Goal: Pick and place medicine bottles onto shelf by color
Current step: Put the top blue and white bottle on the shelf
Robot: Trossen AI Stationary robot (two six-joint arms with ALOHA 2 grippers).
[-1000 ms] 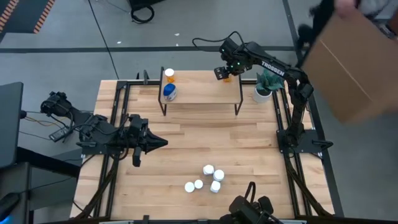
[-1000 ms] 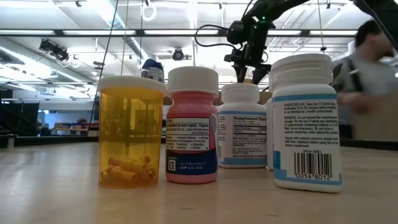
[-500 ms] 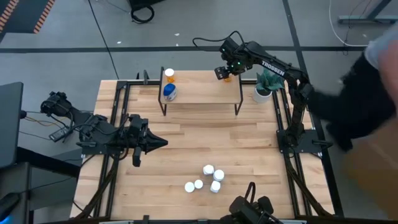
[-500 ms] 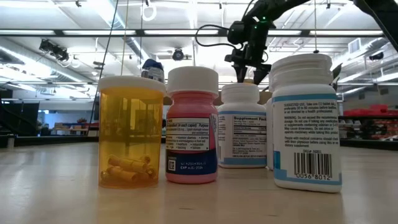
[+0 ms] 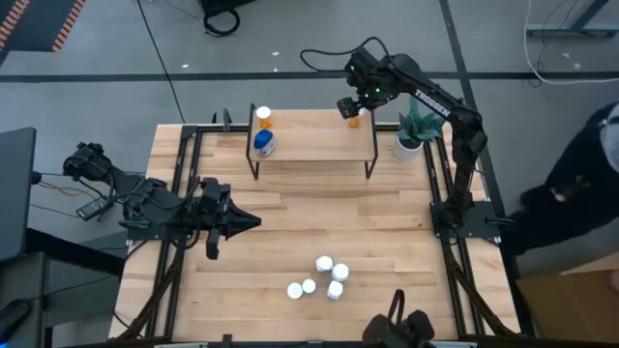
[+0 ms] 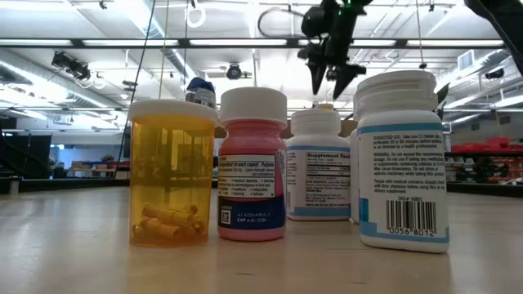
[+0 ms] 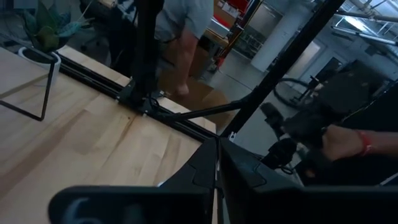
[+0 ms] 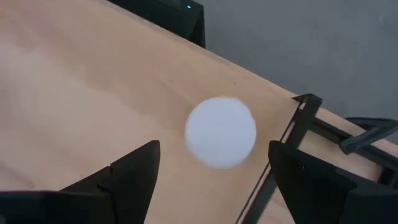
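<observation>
An orange bottle [image 5: 355,120] stands on the shelf [image 5: 314,140] at its right end. We see the right tool [image 5: 351,107] open just above it, the left tool [image 5: 253,221] closed over the counter [image 5: 387,232].

Low light-wood shelf on thin black legs [image 5: 309,145] at table's far side, white-capped orange bottle [image 5: 263,117] and blue bottle [image 5: 263,143] at its left end, another white-capped orange bottle [image 5: 354,118] at right end, five white-capped bottles [image 5: 324,276] clustered upright near front edge.

Right pincer [image 5: 354,109] higher, off bottle [image 8: 221,132].
</observation>
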